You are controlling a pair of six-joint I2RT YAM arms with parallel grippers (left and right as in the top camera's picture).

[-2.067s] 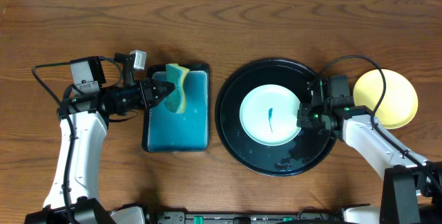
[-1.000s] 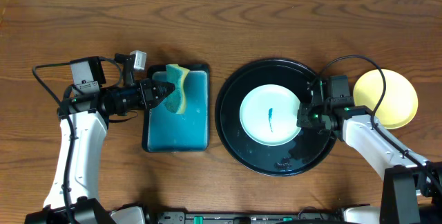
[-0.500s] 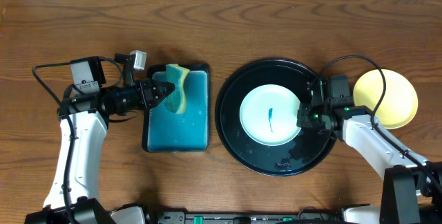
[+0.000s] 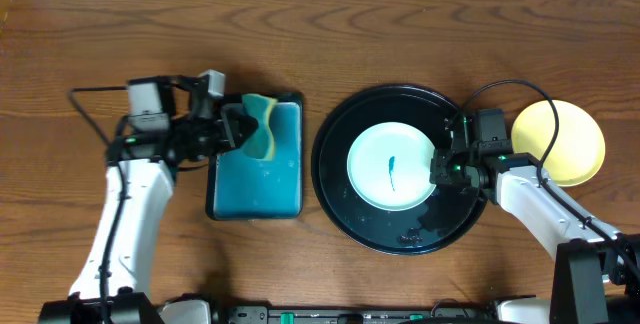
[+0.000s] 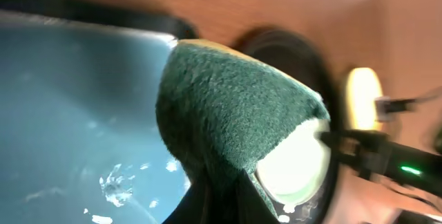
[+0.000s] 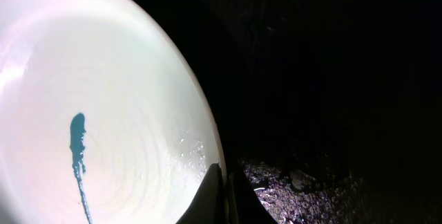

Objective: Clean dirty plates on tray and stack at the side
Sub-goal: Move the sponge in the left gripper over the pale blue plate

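2 plates in view: a white plate (image 4: 392,167) and a yellow plate (image 4: 560,142).
White plate: lies flat in the middle of the black tray (image 4: 335,196), its right edge at the right tool.
Stain: 1 thin teal streak (image 4: 391,172) runs down the centre of the white plate; the right wrist view shows it widest at its top end.
Yellow plate: sits on the bench (image 4: 100,44) just beside the black tray's right rim, partly behind the right arm; no marks visible on it.
Black tray: round and glossy, right of the teal tray (image 4: 262,186); droplets (image 4: 415,234) lie on its floor below the white plate.
Right tool (image 4: 438,172): fingers together, pinching the white plate's right rim.
Left tool (image 4: 243,130): clamped on the sponge (image 4: 260,128), over the teal tray's upper left corner.
Sponge: yellow body with a dark green scouring face, bent in the grip; whether it touches the teal tray I cannot tell.
Teal tray: rectangular, black-rimmed, with a wet sheen on its floor.
Left wrist view: blurred.
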